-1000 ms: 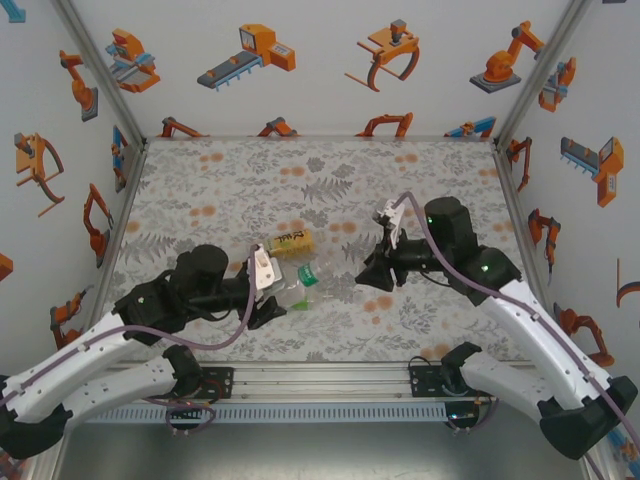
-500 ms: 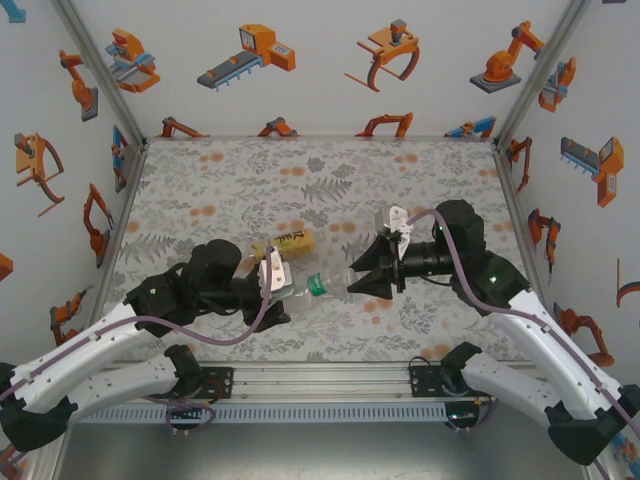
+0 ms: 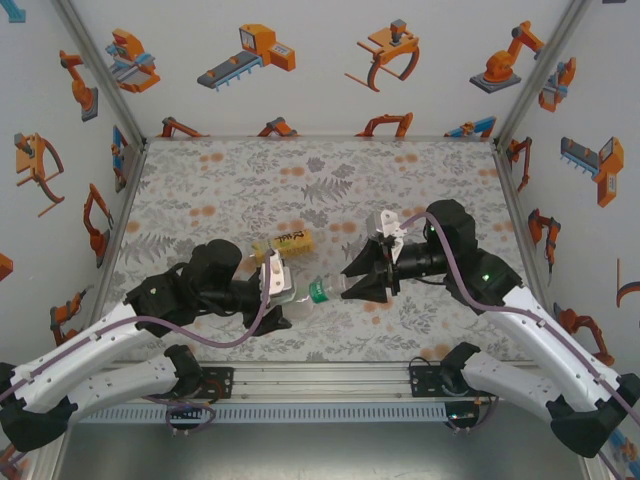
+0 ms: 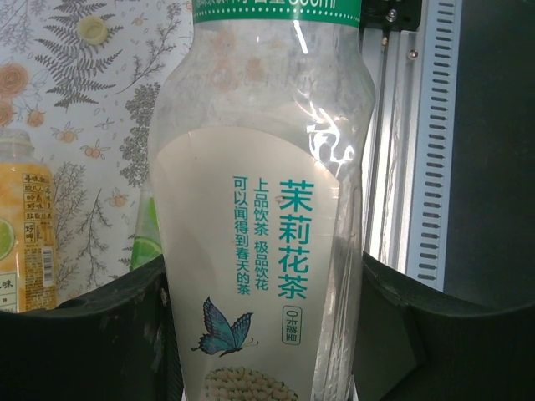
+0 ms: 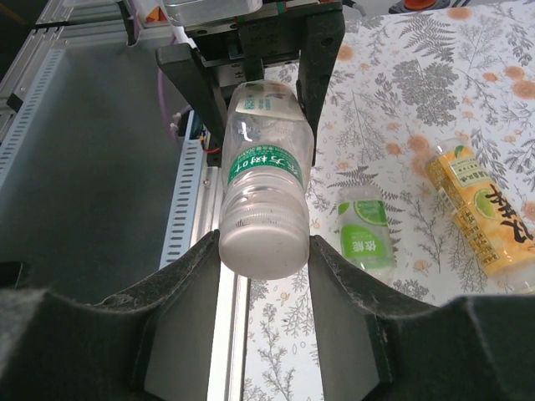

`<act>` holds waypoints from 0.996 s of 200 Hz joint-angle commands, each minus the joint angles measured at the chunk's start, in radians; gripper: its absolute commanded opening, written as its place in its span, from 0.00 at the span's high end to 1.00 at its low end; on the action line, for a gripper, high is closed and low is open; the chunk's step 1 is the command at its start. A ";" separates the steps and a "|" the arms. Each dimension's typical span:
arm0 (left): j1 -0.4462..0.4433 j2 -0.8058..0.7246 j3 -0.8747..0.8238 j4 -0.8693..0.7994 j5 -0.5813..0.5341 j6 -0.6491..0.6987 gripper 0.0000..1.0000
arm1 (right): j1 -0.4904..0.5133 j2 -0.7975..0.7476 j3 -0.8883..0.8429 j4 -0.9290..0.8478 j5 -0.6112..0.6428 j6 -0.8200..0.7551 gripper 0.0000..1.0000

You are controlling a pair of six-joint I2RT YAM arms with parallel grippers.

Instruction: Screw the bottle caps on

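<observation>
A clear bottle [image 3: 302, 292] with a white butterfly label [image 4: 251, 276] and a green band hangs tilted above the table between the two arms. My left gripper [image 3: 276, 284] is shut on its body, a black finger [image 4: 92, 334] pressed to each side. A pale bottle cap [image 5: 263, 242] sits on the bottle's neck end, and my right gripper [image 5: 263, 255] is shut on it, fingers touching both sides. In the top view the right gripper [image 3: 352, 290] meets the neck. Two more bottles lie on the mat: an amber one [image 5: 485, 209] with a yellow label and a clear one [image 5: 365, 238] with a green label.
The amber bottle [image 3: 288, 240] lies just behind the left gripper. The aluminium rail [image 5: 196, 225] at the table's near edge runs below the held bottle. The patterned mat [image 3: 320, 180] stretches to the printed back and side walls.
The left gripper turned the clear bottle's neck to the right. The right gripper moved left and up until its fingers reached the neck end.
</observation>
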 commanded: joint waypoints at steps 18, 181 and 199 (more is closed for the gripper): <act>0.002 0.007 0.044 0.009 0.058 0.033 1.00 | 0.015 0.007 0.029 0.029 -0.032 -0.021 0.96; 0.002 0.007 0.035 -0.015 0.062 0.045 1.00 | 0.046 0.016 0.079 -0.104 -0.023 -0.093 1.00; 0.002 0.005 0.034 -0.017 0.064 0.045 1.00 | 0.046 0.014 0.086 -0.123 -0.014 -0.107 1.00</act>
